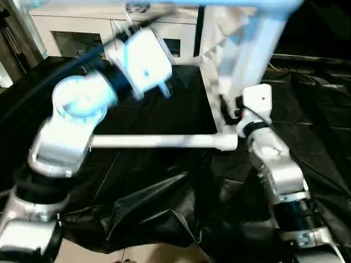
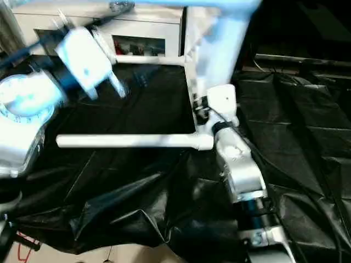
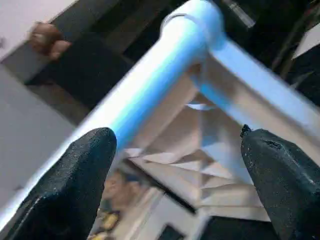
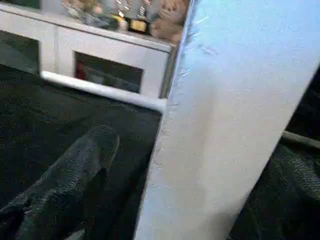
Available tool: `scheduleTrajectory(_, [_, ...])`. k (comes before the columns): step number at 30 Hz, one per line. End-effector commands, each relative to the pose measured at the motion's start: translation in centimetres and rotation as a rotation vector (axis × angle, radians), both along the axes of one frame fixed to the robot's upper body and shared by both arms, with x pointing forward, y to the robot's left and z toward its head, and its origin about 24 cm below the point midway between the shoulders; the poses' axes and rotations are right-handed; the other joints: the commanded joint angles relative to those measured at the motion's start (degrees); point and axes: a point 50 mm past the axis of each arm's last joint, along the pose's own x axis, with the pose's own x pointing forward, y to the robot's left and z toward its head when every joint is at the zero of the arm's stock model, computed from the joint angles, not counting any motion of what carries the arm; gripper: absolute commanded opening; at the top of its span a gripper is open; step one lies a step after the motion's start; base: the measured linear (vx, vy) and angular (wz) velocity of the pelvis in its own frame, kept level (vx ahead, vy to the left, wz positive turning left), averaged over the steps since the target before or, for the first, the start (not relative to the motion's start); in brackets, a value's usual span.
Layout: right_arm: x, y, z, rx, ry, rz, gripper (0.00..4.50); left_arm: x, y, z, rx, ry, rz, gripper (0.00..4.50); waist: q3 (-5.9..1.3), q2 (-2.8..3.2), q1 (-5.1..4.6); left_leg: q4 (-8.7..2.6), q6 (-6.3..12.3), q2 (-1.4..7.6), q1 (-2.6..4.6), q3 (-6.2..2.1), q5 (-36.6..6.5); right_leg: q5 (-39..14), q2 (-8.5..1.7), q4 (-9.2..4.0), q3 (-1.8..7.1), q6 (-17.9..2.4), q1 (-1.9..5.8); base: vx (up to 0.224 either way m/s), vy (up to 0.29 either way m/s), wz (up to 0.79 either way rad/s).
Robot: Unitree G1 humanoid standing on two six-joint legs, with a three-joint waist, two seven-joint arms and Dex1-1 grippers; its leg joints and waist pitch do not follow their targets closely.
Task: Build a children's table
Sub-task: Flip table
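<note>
The children's table stands on its side on the black sheet. Its white tabletop point(image 1: 249, 52) rises at the right, ribbed underside point(image 3: 200, 165) facing left. One leg point(image 1: 164, 141) juts out level to the left from the near bottom corner, another leg point(image 2: 148, 59) runs along farther back, and a third leg point(image 3: 150, 80) crosses overhead. My left gripper point(image 3: 177, 145) is open, raised just under that top leg near its corner socket, touching nothing. My right gripper point(image 1: 227, 112) is open at the tabletop's lower edge; one finger point(image 4: 85, 165) stands clear of the panel point(image 4: 235, 115).
A white cabinet with glass doors point(image 1: 109, 33) stands behind the table, with small items on top point(image 4: 130, 22). The crumpled black sheet point(image 1: 153, 208) covers the floor, and bare floor point(image 1: 153, 255) shows at its near edge. My raised left arm point(image 1: 82, 104) blocks part of the scene.
</note>
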Motion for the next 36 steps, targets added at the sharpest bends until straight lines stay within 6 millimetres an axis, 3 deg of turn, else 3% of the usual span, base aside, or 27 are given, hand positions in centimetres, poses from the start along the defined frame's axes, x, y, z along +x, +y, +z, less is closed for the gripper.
scheduleTrajectory(1, [-0.1,0.3,0.3,0.000,-0.022,0.021,4.39,0.2,0.4,0.6,0.000,-0.032,0.029,4.50,-3.55,-0.08,0.36,-3.56,-2.37,-1.80,-0.07,1.52,-8.3,-9.4,-1.32,-3.32,0.71,-6.7,3.70,0.000,0.000,0.00])
scheduleTrajectory(3, [-0.1,0.5,0.6,-0.003,-0.068,0.016,4.46,0.1,0.5,1.8,-0.029,-0.111,0.035,4.50,-3.57,-0.06,0.50,-3.49,-2.37,-1.82,0.06,1.60,-8.7,-9.5,-1.30,-3.40,0.76,-7.1,3.52,0.000,0.000,0.00])
scheduleTrajectory(7, [-0.3,0.7,0.8,0.006,-0.086,0.038,4.46,-0.1,0.2,1.6,-0.014,-0.120,0.015,4.50,-3.60,-0.08,0.57,-3.51,-2.38,-1.79,-0.07,1.51,-8.2,-7.0,-1.30,-3.03,0.74,-7.7,3.71,0.000,0.000,0.00])
scheduleTrajectory(12, [-1.0,1.0,1.6,0.033,-0.156,0.098,4.46,0.6,0.8,1.5,0.001,-0.161,0.097,4.50,-3.47,-0.05,0.53,-3.54,-1.93,-1.77,-0.06,1.56,-10.1,-10.0,-1.33,-3.39,0.79,-7.0,3.58,0.000,0.000,0.00])
scheduleTrajectory(21, [-2.4,1.4,2.3,0.015,-0.276,0.197,4.46,2.1,2.2,3.0,-0.012,-0.288,0.287,4.50,-3.47,-0.07,0.47,-3.53,-1.38,-1.79,-0.18,1.40,-9.8,-10.2,-1.33,-3.49,0.77,-7.1,3.51,0.000,0.000,0.00])
scheduleTrajectory(24, [-2.8,1.3,2.6,0.010,-0.315,0.206,4.46,3.0,2.4,2.7,0.006,-0.293,0.337,4.50,-3.46,-0.07,0.59,-3.52,-1.22,-1.87,-0.12,1.42,-10.1,-10.3,-1.32,-3.54,0.77,-7.2,3.48,0.000,0.000,0.00])
scheduleTrajectory(25, [-3.0,1.3,2.7,0.008,-0.330,0.213,4.46,3.3,2.4,2.6,0.008,-0.290,0.352,4.50,-3.45,0.27,0.59,-3.55,-1.31,-1.83,-0.06,1.38,-10.6,-10.7,-1.30,-3.64,0.74,-7.2,3.38,0.000,0.000,0.00])
scheduleTrajectory(32, [-4.8,1.8,3.0,0.000,-0.399,0.321,4.46,4.6,3.0,1.3,0.063,-0.261,0.400,4.50,-3.41,0.15,1.00,-3.73,-0.97,-1.74,0.01,1.23,-12.6,-12.7,-1.36,-3.82,0.77,-6.9,3.24,0.000,0.000,0.00])
scheduleTrajectory(33, [-5.0,2.0,2.9,-0.004,-0.401,0.345,4.46,4.8,3.2,1.3,0.066,-0.268,0.411,4.50,-3.35,-0.39,1.03,-3.72,-0.74,-1.70,0.02,1.33,-12.9,-13.0,-1.33,-3.92,0.81,-6.9,3.21,0.000,0.000,0.00])
scheduleTrajectory(36, [-5.3,2.3,2.7,-0.016,-0.400,0.382,4.46,5.2,3.5,1.2,0.085,-0.280,0.433,4.50,-3.39,-0.07,1.22,-3.75,-0.65,-1.70,0.03,1.22,-12.4,-12.8,-1.40,-3.80,0.81,-7.0,3.19,0.000,0.000,0.00])
